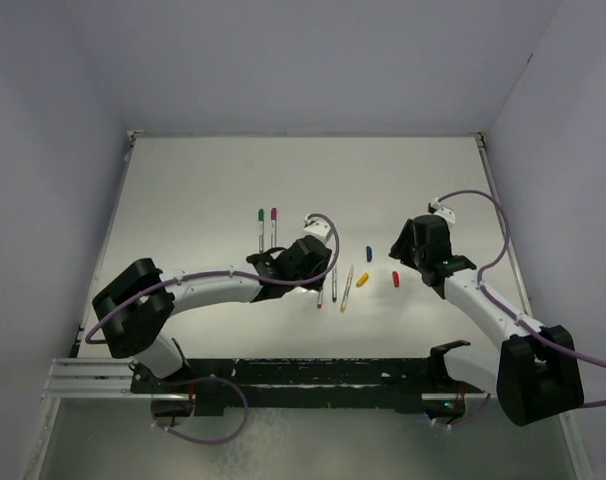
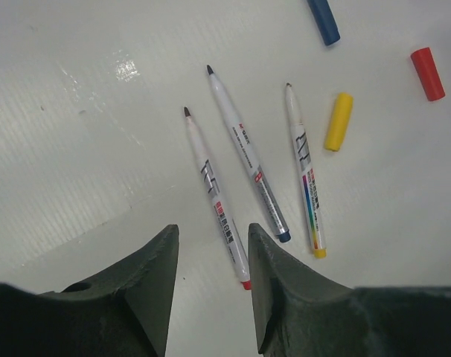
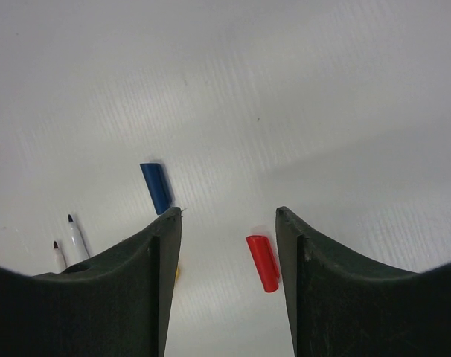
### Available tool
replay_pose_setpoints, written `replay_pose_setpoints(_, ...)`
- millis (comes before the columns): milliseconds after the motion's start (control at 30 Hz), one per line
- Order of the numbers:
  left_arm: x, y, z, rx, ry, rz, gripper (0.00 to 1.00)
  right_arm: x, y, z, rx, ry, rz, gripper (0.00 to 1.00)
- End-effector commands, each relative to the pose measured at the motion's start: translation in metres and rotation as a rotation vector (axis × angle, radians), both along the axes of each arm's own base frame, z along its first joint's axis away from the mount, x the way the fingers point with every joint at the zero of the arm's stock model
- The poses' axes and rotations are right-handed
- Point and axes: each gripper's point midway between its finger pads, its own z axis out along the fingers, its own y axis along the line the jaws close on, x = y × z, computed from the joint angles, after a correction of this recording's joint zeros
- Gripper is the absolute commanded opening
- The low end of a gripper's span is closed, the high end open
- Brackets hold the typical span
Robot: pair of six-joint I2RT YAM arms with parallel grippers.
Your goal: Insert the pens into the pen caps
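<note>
Our left end effector (image 2: 211, 242) hangs spread and empty over the red-ended pen (image 2: 214, 195), aligned, we judge, to pinch it. Our right end effector (image 3: 227, 223), likewise spread, frames the matching red cap (image 3: 263, 262) lying on the surface (image 3: 322, 89).

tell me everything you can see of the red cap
The red cap is a short, smooth cylinder, plastic by its look. It lies flat on the white table, loose, with no pen in it and nothing touching it. The right wrist view shows it between the fingers of the open right gripper, ungripped.
</note>
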Motion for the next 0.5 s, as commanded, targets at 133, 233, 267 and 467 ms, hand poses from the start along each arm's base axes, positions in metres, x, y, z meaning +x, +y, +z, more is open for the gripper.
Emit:
replay_pose_setpoints(133,-0.006,-0.022,-0.019,0.019,0.021,-0.05,0.47,-0.001,0.0,0.011,0.035,-0.054,-0.011,0.54)
replay_pose_setpoints(233,-0.007,-0.024,-0.029,0.043,0.033,-0.057,0.47,-0.002,0.001,0.012,0.041,-0.062,-0.006,0.53)
replay_pose_setpoints(267,-0.007,-0.025,-0.031,0.046,0.036,-0.061,0.48,-0.002,0.002,0.012,0.045,-0.062,-0.004,0.53)
replay_pose_setpoints(467,-0.01,-0.029,-0.041,0.06,0.052,-0.075,0.49,-0.001,0.006,0.008,0.062,-0.057,0.007,0.52)
